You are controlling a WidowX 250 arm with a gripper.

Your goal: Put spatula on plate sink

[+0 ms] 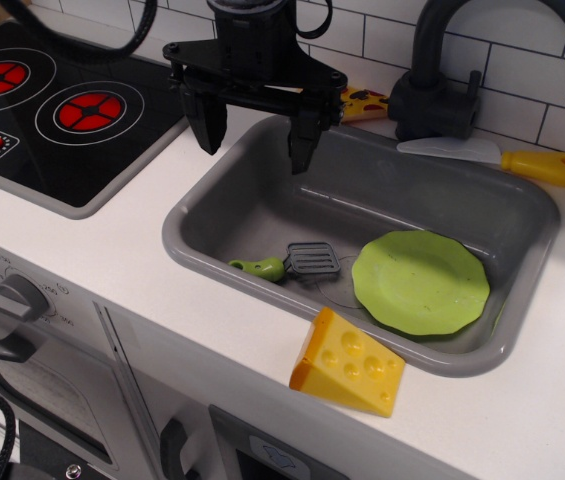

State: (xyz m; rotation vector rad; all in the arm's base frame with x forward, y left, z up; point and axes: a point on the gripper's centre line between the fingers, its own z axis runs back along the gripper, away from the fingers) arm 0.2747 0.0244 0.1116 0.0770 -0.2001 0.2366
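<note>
The jaws (258, 135) hang wide apart, two black fingers pointing down over the back left of the sink (212, 235), holding nothing. One finger sits over the white rim at the sink's far left corner, the other dips just inside the grey wall.

Down on the sink floor lies the spatula (290, 263), flat, green handle pointing left, dark slotted head to the right, close to the near wall. Just beside the head, a touch apart, is the plate (420, 283), lying flat on the right half of the basin. The spatula is off the plate, and well below and forward of the jaws.

Out on the bench (92, 260), white and smooth: a yellow cheese wedge (347, 362) perches on the near rim of the sink, in front of the plate. Behind the sink stands a dark tap (442, 85), its spout arching off to the right. At the tap's foot lies a knife (507, 157), yellow handle to the right, pale blade to the left. A pizza slice (364, 103) peeks out behind the right finger.

To the left, a black hob (52, 110) with two red rings and two small red dials marked on it. White tiled wall (522, 80) at the back. Below the bench front, a grey knob (22, 297) and dark handles.
</note>
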